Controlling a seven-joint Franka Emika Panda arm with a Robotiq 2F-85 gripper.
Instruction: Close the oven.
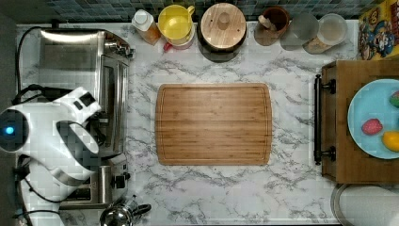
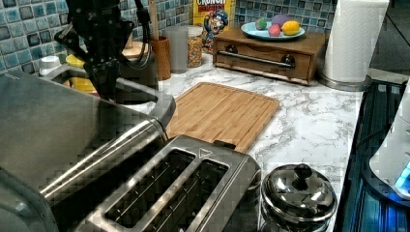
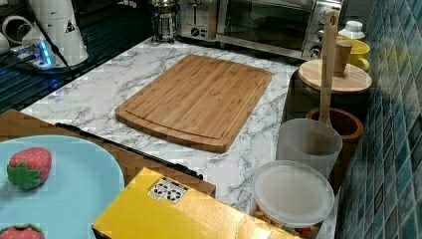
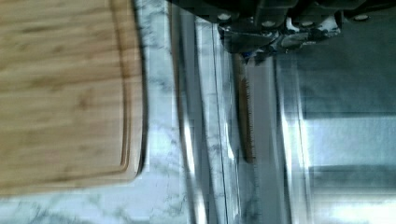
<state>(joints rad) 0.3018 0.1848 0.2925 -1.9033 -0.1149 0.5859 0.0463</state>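
Fingers (image 2: 105, 79) dark above oven (image 1: 89, 89), spread not discernible, nothing visibly held; might slip off door edge, leaving it ajar.

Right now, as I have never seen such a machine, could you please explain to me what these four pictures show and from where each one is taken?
The white machine is a robot arm. Its dark end effector hangs over the front of a steel toaster oven, whose glass door looks upright in the right view. I see nothing carried. One camera looks straight down, two look from opposite ends of the marble counter, and one sits on the wrist, looking down past the oven's front. On the counter are a bamboo cutting board, a two-slot toaster and a blue plate with a toy strawberry.
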